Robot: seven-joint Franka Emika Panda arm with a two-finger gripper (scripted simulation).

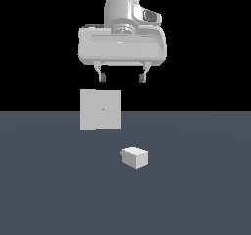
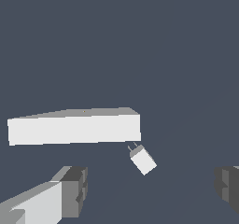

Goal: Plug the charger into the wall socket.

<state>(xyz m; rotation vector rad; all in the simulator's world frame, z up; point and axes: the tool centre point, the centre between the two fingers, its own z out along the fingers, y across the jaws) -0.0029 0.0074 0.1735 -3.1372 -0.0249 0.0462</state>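
Observation:
The charger (image 1: 135, 157) is a small white block lying on the grey floor, apart from everything. In the wrist view the charger (image 2: 143, 160) shows two short prongs pointing toward the wall socket. The wall socket (image 1: 100, 110) is an upright white square panel with a tiny dark mark at its centre, standing to the exterior view's left of the charger and farther back. In the wrist view the wall socket (image 2: 74, 127) appears as a long white slab seen from above. My gripper (image 1: 122, 77) hangs high above both, open and empty, and shows in the wrist view too (image 2: 151, 188).
The grey floor (image 1: 196, 190) stretches flat all around, with a black background behind it. Nothing else stands on it.

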